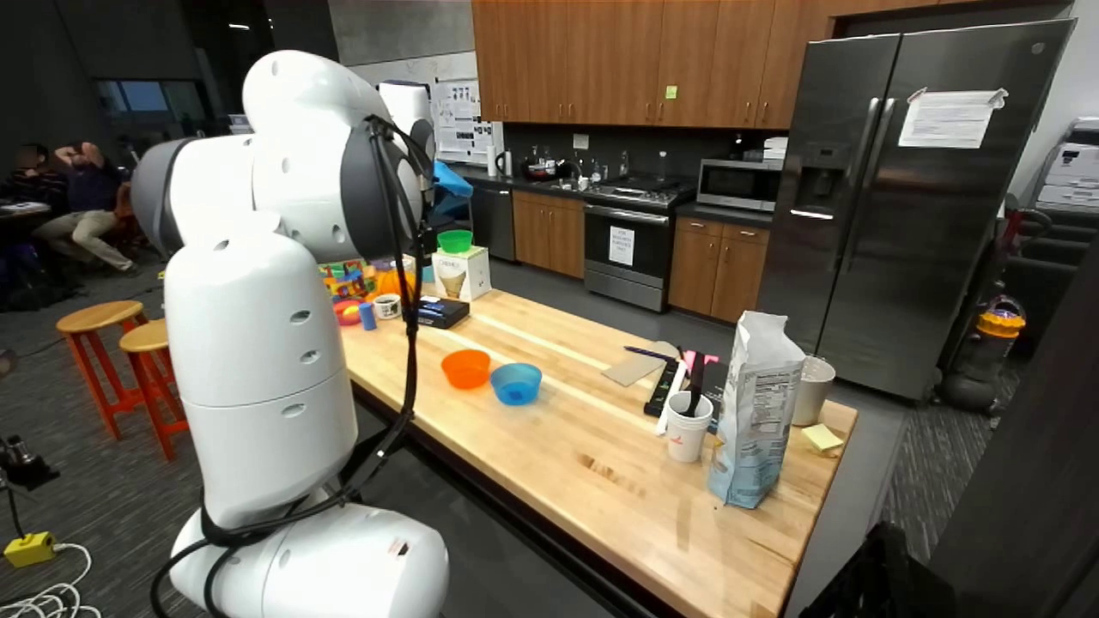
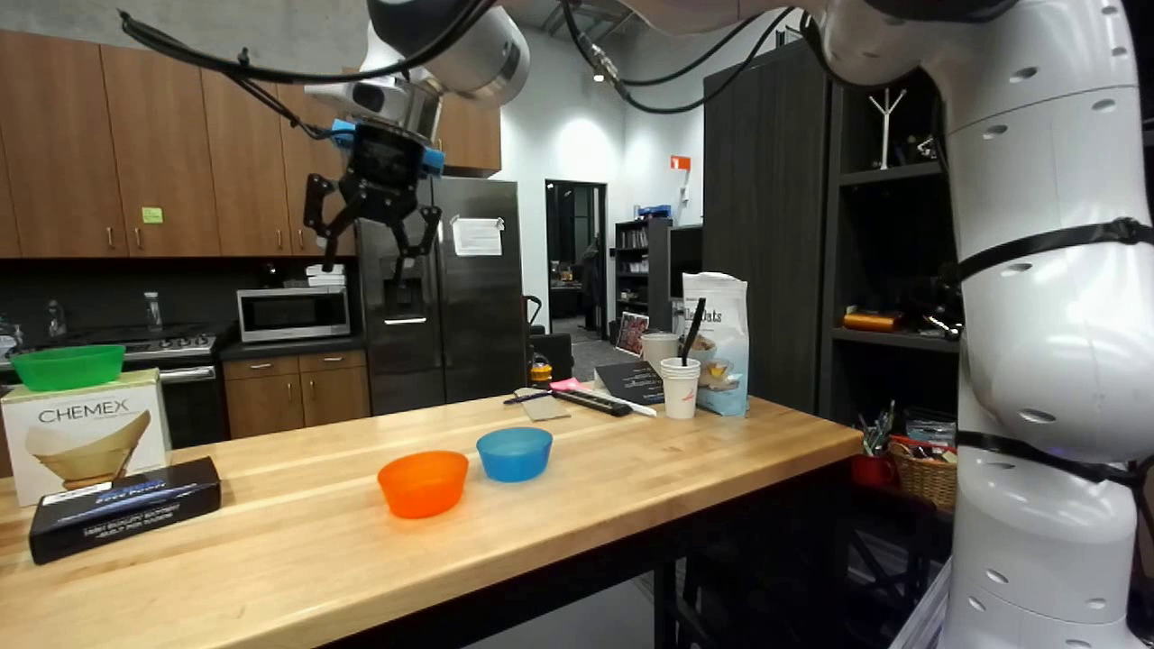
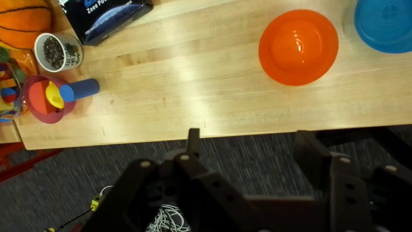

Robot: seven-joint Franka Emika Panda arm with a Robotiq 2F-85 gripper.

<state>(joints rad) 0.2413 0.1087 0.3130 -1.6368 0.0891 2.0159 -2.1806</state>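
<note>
Two black fingers [image 3: 193,141] of the pincer [image 2: 365,261] stand widely spread with nothing between them, hanging in the air well above the wooden table [image 2: 270,559] and touching nothing. That height probably serves to keep the tips clear of whatever stands below. Nearest in the wrist view is an orange bowl [image 3: 298,48], upright near the table's long edge; a blue bowl [image 2: 515,453] sits just beside it, a small gap between their rims. Both stand mouth up, presumably resting steadily on their flatter bases.

Farther out, a green bowl [image 2: 69,367] rests on top of a white carton [image 2: 108,406], seemingly perched there to save table space; the carton reads CHEMEX above a picture [image 2: 87,451] of a filter cone. Just beside the carton lies a black box [image 2: 126,509], lettered "Zeee Pow" before the wrist view's edge cuts the wording. Near that box, a white mug [image 3: 72,53] holds a dark, crumbly filling [image 3: 53,52], its print too small to read surely. A blue cylinder [image 3: 80,90] stands beside a pink bowl [image 3: 51,118], which likely keeps its red piece [image 3: 38,98] and yellow piece [image 3: 54,95] from scattering.

Toward the opposite end, stacked white cups [image 2: 680,397] hold a black utensil [image 2: 692,333], slightly tilted. Beside them a tall bag [image 2: 718,356] shows "Oats" and, in an exterior view, a nutrition panel [image 1: 767,399]. A paper [image 1: 953,118] on the fridge [image 1: 932,232] is illegible from here.
</note>
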